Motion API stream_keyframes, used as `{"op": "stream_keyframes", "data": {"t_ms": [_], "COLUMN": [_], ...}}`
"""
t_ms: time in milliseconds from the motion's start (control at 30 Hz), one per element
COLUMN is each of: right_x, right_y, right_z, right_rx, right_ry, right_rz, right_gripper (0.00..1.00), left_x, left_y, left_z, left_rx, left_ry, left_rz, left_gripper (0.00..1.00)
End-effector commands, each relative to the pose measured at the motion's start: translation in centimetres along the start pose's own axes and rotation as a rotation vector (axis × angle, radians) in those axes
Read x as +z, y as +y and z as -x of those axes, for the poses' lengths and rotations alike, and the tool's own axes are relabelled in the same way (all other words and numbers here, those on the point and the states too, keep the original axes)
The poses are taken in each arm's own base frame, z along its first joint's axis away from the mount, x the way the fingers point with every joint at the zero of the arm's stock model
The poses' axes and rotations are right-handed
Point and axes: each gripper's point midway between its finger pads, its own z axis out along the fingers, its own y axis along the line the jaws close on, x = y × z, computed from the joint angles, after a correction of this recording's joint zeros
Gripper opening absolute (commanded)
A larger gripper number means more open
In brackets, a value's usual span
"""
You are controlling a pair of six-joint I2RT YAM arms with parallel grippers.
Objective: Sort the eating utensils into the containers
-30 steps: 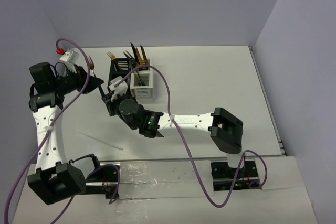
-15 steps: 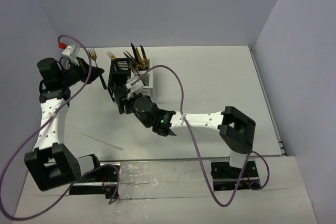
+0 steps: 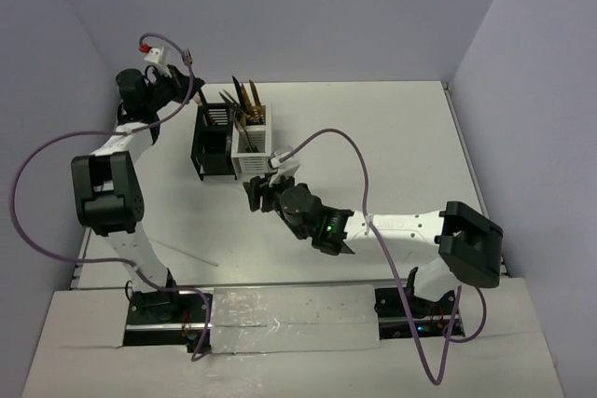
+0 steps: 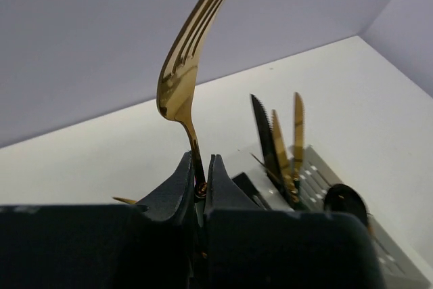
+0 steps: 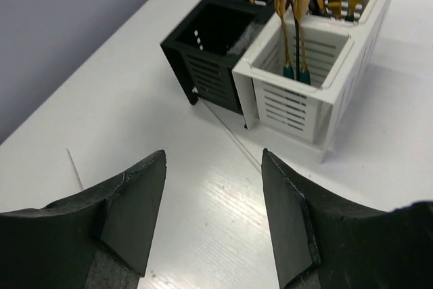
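Overhead, left pincer (image 4: 199, 184) clamps a gold-headed dark-handled fork (image 4: 191, 65); right pincer (image 5: 213, 214) gapes with nothing between its fingers.

Fork tines stand up past the fingertips, held high at 10 o'clock of the joined caddies, above the far-left worktop (image 3: 373, 137) corner. Black slotted square caddy (image 3: 213, 142) sits touching the white slotted square caddy (image 3: 254, 144) at its 3 o'clock side. White one holds gold knives (image 4: 287, 147) and gold spoons (image 5: 301, 5) upright; black caddy shows one gold handle, contents otherwise unclear. Right pincer hovers at 5 o'clock of the white caddy, near it, apart. Thin clear stick (image 3: 182, 251) lies on the worktop at 7 o'clock of the caddies.
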Motion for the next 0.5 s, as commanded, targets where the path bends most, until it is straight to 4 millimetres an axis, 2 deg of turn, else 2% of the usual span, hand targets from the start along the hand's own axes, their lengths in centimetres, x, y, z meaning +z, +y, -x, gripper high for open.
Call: {"op": "stream_keyframes", "data": {"t_ms": [0, 100, 200, 233, 333, 467], "right_x": [-0.6, -0.5, -0.4, -0.4, -0.4, -0.2], "right_y": [-0.7, -0.8, -1.2, -1.2, -1.3, -0.9], "right_z": [0.5, 0.2, 0.1, 0.1, 0.2, -0.6], "right_rx": [0.042, 0.032, 0.010, 0.004, -0.008, -0.039], "right_ry": [-0.014, -0.006, 0.000, 0.001, 0.001, 0.051], "right_rz": [-0.031, -0.038, -0.058, -0.061, -0.061, -0.041], "right_gripper": [0.65, 0.65, 0.65, 0.65, 0.65, 0.68], "left_x": [2.0, 3.1, 3.5, 3.4, 3.1, 2.6], "left_y": [-0.6, -0.6, -0.2, 0.0, 0.6, 0.8], "left_z": [5.9, 5.1, 3.3, 1.8, -0.9, -2.9], "left_rx": [0.195, 0.187, 0.163, 0.149, 0.148, 0.164], "left_ry": [-0.180, -0.171, -0.155, -0.135, -0.095, -0.065], "left_rz": [-0.010, -0.025, -0.021, -0.018, -0.001, 0.010], "left_gripper": [0.00, 0.00, 0.00, 0.00, 0.00, 0.01]}}
